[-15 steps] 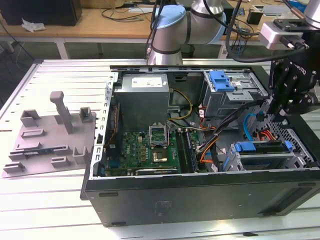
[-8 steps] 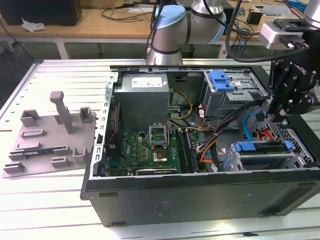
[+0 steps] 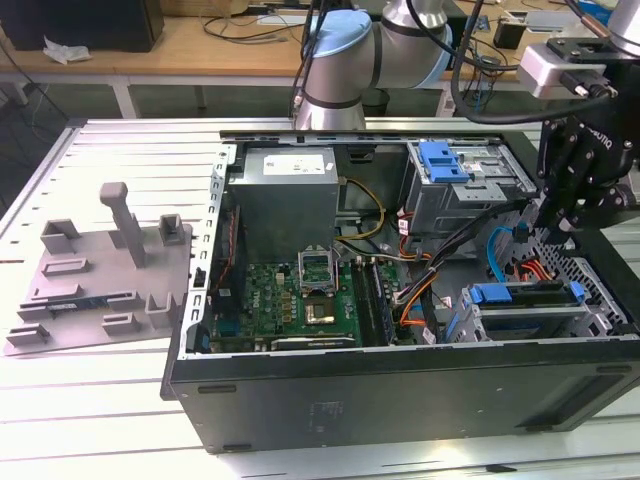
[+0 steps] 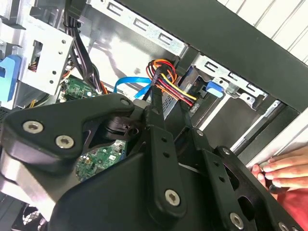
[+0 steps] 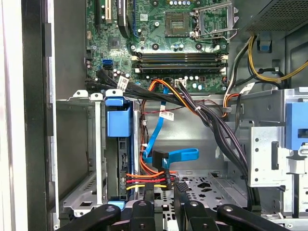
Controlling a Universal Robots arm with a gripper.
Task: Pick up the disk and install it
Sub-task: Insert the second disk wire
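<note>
The disk (image 3: 525, 308) sits edge-up in the lower drive cage at the exterior view's right, its blue bracket (image 3: 505, 293) along the top. In the first wrist view the disk (image 5: 124, 159) stands in the cage under the blue bracket (image 5: 118, 122). My gripper (image 3: 550, 222) hangs inside the open computer case (image 3: 400, 385) just beyond that cage. Its black fingers (image 5: 147, 195) are part open above a black cable connector (image 5: 179, 185) with red, orange and yellow wires. In the second wrist view that connector (image 4: 155, 73) sits beyond the fingertips (image 4: 157, 98).
A blue flat cable (image 5: 180, 155) loops beside the gripper. The motherboard (image 3: 300, 295) and black cable bundles (image 5: 211, 120) fill the case. The upper cage carries a blue tab (image 3: 440, 160). A grey moulded tray (image 3: 100, 270) lies outside. A person's hand (image 4: 284, 168) is beyond the case edge.
</note>
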